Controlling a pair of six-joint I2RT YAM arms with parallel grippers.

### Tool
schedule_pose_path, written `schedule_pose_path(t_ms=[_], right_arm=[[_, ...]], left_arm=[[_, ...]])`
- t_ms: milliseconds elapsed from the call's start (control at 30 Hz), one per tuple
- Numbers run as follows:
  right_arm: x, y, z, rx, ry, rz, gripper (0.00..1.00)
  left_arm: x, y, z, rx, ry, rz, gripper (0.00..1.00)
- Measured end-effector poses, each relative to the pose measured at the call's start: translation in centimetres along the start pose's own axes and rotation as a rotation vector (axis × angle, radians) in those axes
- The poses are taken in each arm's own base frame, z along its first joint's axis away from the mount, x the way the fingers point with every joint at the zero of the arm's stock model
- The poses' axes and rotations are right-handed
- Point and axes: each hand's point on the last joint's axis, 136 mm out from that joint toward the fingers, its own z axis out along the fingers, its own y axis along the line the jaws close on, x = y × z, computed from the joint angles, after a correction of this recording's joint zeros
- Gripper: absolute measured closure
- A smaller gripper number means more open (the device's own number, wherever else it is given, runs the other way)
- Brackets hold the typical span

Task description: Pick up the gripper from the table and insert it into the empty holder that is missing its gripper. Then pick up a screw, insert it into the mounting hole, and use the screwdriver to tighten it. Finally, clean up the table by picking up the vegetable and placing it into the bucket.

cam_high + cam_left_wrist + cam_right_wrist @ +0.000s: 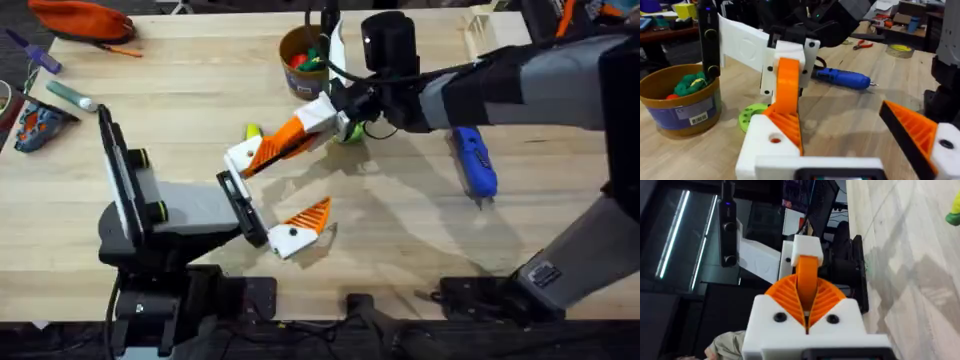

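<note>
Overhead view: how many arms are working, and what is each one doing?

Two. The left gripper is lying spread wide at the table's middle, its jaws well apart. The right gripper is reaching in from the right and clamping down on the gripper, one orange wedge.

Where is that wedge sitting?

Its lower end is touching the holder, the far white jaw block of the left arm. The near white jaw is carrying one orange ribbed pad of its own. How deep the wedge is sitting in the holder cannot be told.

Are the wrist cameras agreeing?

Yes. In the right wrist view, the right gripper is pinching the wedge between two orange ribbed pads, and the white holder block is standing at the wedge's far end. In the left wrist view, the wedge is rising upright from the holder.

What else is lying on the table?

One screwdriver, blue, is lying to the right, under the right arm. One bucket is standing at the far middle, with red and green pieces showing inside. One vegetable, yellow with a green end, is lying just beyond the holder. One green ring disc is peeking out beside the right gripper. Screws are too small to make out.
</note>
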Motion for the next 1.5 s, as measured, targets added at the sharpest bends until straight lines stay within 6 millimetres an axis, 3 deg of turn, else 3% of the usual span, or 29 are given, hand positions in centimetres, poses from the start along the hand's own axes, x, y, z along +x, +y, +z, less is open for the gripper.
schedule_pose_path(t_ms=[1500], right_arm=[[-0.04,-0.15,0.49,0.01,-0.004,0.036,0.993]], left_arm=[[0.0,0.17,-0.01,-0.01,0.0,0.0,0.015]])
